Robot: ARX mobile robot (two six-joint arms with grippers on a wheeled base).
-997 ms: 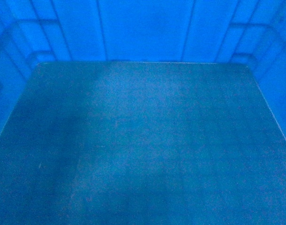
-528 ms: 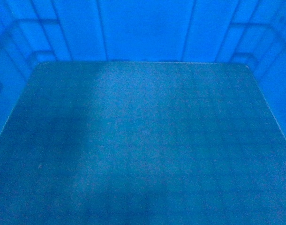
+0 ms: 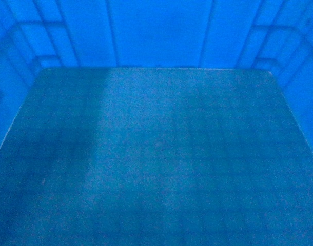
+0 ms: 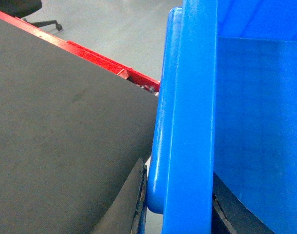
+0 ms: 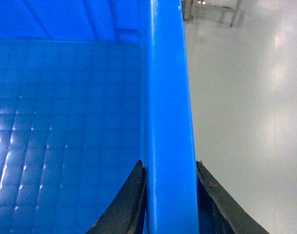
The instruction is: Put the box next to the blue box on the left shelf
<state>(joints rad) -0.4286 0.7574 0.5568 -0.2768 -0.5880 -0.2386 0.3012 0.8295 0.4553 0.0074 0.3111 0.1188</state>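
The box (image 3: pixel 156 154), a bright blue open-top crate, fills the head view with its gridded floor and ribbed walls. Its left rim (image 4: pixel 192 122) runs up the left wrist view, and my left gripper (image 4: pixel 180 204) is shut on it, one dark finger (image 4: pixel 134 204) outside and one inside. The right wrist view shows the box's right rim (image 5: pixel 168 97) with my right gripper (image 5: pixel 170 195) shut on it, a finger (image 5: pixel 214 204) on either side. The other blue box and the left shelf are out of view.
Left of the box lies a dark grey flat surface (image 4: pixel 61 126) with a red edge (image 4: pixel 100 56), close to the rim. Pale grey floor (image 5: pixel 241 97) stretches to the right. An office chair base (image 4: pixel 39 22) and table legs (image 5: pixel 212 9) stand far off.
The crate still fills the head view at the same place. The pale patch of light on its floor has widened, and the grid shows more clearly.
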